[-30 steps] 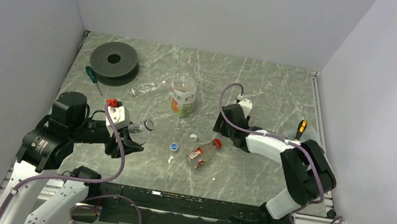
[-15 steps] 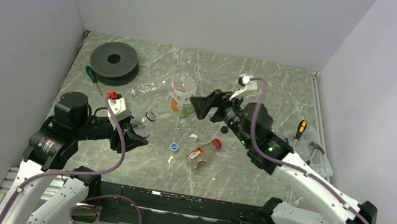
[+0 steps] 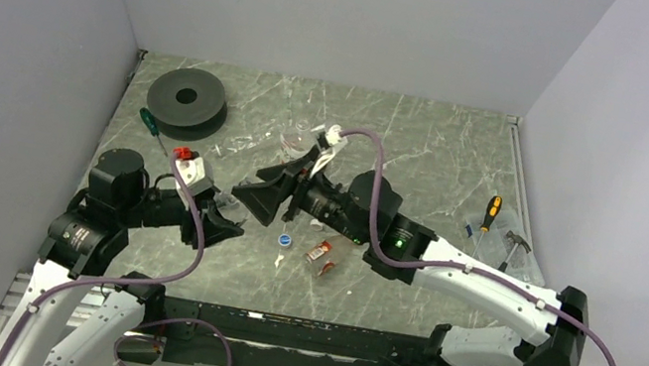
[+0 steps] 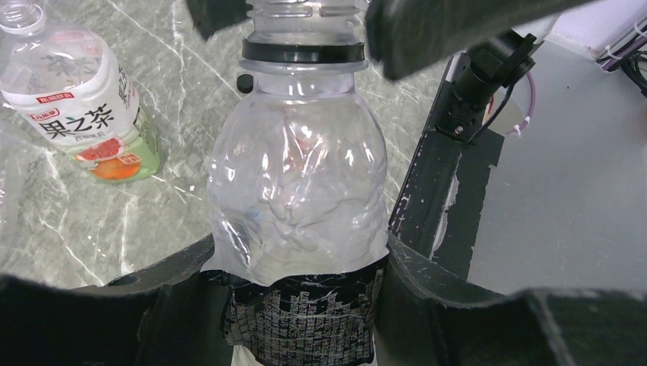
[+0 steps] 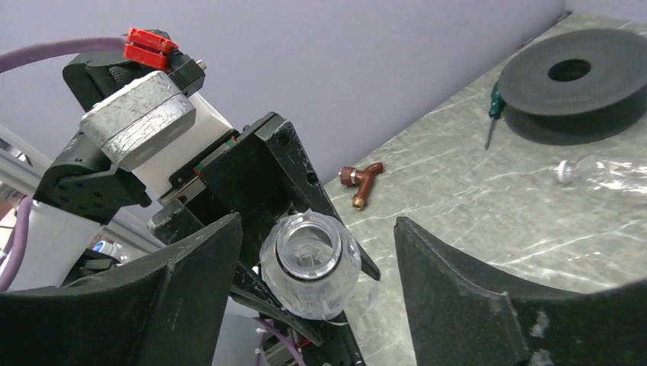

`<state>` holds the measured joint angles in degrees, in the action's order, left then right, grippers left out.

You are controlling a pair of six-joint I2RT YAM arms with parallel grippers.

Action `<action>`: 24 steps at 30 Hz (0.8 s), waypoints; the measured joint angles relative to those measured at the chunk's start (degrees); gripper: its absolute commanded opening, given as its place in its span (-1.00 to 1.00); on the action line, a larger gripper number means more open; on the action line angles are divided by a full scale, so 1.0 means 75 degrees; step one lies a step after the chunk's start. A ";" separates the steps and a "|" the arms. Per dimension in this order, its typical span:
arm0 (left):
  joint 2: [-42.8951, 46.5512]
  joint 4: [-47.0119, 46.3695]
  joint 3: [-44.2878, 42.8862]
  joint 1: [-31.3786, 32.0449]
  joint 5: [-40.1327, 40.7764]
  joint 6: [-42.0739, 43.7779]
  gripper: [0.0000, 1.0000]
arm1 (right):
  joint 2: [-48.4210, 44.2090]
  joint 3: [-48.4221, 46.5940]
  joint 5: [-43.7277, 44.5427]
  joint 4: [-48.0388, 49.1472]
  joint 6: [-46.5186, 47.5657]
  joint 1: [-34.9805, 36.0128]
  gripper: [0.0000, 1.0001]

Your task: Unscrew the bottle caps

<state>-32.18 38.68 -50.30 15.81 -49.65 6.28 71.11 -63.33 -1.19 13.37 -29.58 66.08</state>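
Note:
My left gripper [image 4: 301, 263] [image 3: 219, 218] is shut on the small clear bottle [image 4: 297, 168] [image 5: 309, 267] and holds it tilted above the table. The bottle's mouth is open, with only a black ring [image 4: 301, 52] on the neck. My right gripper [image 5: 317, 225] [image 3: 262, 197] is open, one finger on each side of that mouth without touching it. A blue cap [image 3: 285, 239] lies loose on the table. The red-brown-labelled bottle [image 3: 321, 254] lies beside it, its cap end hidden under my right arm. The larger bottle [image 4: 76, 114] stands capless at the far left of the left wrist view.
A large black disc [image 3: 186, 98] and a green screwdriver [image 3: 149, 124] are at the back left. An orange-handled screwdriver [image 3: 492, 213] lies at the right. A red-brown fitting [image 5: 362, 177] lies near the left wall. A white cap [image 5: 564, 171] rests by crumpled clear plastic.
My right arm has swung left across the table, from the right middle to the clear bottle's mouth, and its jaws have widened. The left gripper has kept the bottle at about the same height.

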 measured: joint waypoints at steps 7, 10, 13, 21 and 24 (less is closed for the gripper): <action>0.0061 0.0012 -0.0003 0.0000 -0.0015 0.0003 -0.48 | 0.0597 -0.0527 0.0117 -0.0154 0.0128 0.0300 -0.42; 0.0076 0.0023 -0.0026 -0.0006 -0.0003 -0.0003 0.21 | 0.0638 -0.0609 0.0297 -0.0291 0.0140 0.0318 -0.71; 0.0064 0.0064 -0.0038 -0.0003 0.0076 0.0006 0.98 | 0.0638 -0.0682 0.0469 -0.0460 0.0216 0.0358 -0.83; -0.0498 0.1527 -0.1169 0.0000 0.1413 0.0216 0.99 | 0.1183 -0.0991 0.1617 -0.1169 0.1320 0.0379 -0.96; -0.0507 0.1976 -0.1428 0.0000 0.2197 0.0283 0.99 | 0.1818 -0.1209 0.1932 -0.1288 0.1845 0.0332 -1.00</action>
<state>-35.99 53.49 -61.01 15.81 -33.17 8.40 84.75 -72.40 13.30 3.70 -15.75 68.58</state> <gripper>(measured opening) 0.994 0.366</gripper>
